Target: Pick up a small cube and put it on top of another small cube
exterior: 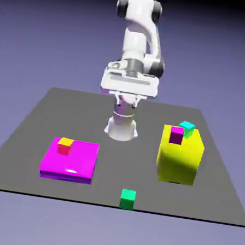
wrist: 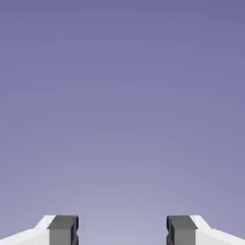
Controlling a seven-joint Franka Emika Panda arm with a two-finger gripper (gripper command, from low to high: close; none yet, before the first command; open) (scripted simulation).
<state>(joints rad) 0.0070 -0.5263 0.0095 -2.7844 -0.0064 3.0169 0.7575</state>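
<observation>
We hold the gripper (wrist: 122,230) open and empty, high near the base; green cube (exterior: 127,198) sits alone at the table's (exterior: 29,133) near edge, pink cube (exterior: 176,135) atop the yellow block (exterior: 180,161), reachable.

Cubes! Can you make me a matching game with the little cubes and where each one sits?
Things:
1. green cube
2. small magenta cube
3. cyan cube
4. red-and-yellow cube

Places:
A. on the flat magenta slab
B. on the bare table, near its front edge
C. on the big yellow block, at its front top edge
D. on the big yellow block, behind another small cube

Pairs: 1-B, 2-C, 3-D, 4-A
</observation>
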